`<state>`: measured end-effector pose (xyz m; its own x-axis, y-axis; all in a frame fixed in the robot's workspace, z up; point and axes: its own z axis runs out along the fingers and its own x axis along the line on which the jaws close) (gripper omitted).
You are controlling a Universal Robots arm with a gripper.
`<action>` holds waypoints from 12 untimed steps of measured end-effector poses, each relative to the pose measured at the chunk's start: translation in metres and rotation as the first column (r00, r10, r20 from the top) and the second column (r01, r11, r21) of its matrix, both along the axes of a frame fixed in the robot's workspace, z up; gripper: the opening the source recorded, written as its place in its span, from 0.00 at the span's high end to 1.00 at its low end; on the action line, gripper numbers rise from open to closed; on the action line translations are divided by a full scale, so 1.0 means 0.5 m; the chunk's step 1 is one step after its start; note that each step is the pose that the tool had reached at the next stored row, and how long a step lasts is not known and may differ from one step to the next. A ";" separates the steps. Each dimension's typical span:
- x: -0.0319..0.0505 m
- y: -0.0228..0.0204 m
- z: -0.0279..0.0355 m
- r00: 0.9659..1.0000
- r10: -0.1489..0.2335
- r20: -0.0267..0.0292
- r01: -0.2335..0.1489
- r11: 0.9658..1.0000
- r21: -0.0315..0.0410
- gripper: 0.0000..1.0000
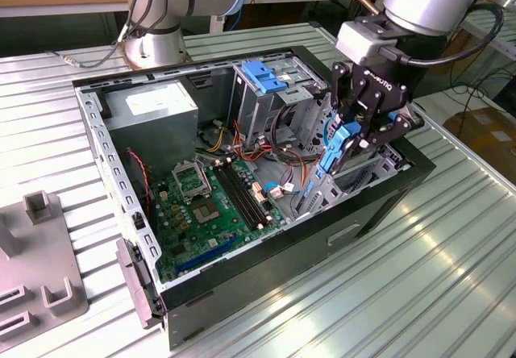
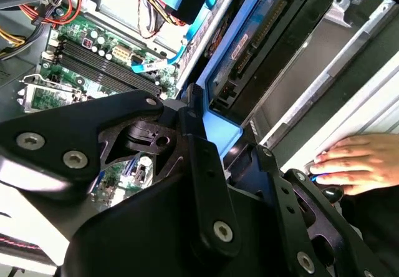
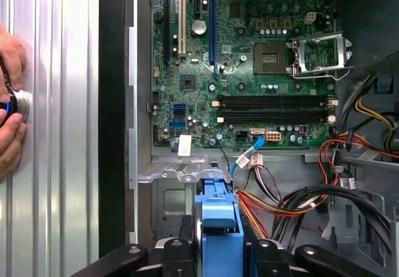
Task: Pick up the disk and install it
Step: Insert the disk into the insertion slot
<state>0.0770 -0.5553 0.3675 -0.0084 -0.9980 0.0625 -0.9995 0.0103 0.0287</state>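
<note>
The gripper [image 1: 359, 132] is clenched on the disk [image 1: 329, 164], its black fingers [image 3: 265, 255] pressing either side of the blue frame. The disk stands on edge and tilted at the corner of the open computer case [image 1: 242, 281] on the exterior view's right. Its lower end is down among the metal bay rails [image 1: 322, 201], near the case's black wall.

Room there is tight. The drive cage [image 1: 250, 112] stands just beside the disk, and a bundle of cables [image 3: 293, 202] lies between it and the motherboard [image 1: 214, 205]. Outside the case the ribbed table [image 1: 419, 293] lies open. A person's hand [image 3: 9, 102] rests on it around a round silver knob [image 3: 19, 105], cut off at the picture's edge.

The rails hide the disk's lower end, so I cannot tell whether it is seated.
</note>
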 end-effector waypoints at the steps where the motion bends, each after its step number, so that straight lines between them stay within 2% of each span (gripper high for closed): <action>1: 0.000 -0.0005 -0.007 1.000 0.000 0.000 0.000 1.000 0.000 0.63; 6: 0.000 -0.0019 -0.027 1.000 0.000 0.000 0.000 1.000 0.000 0.63; 12: 0.000 -0.0023 -0.033 1.000 0.000 0.000 0.000 1.000 0.000 0.63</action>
<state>0.0770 -0.5564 0.3511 -0.0084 -0.9980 0.0627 -0.9995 0.0102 0.0287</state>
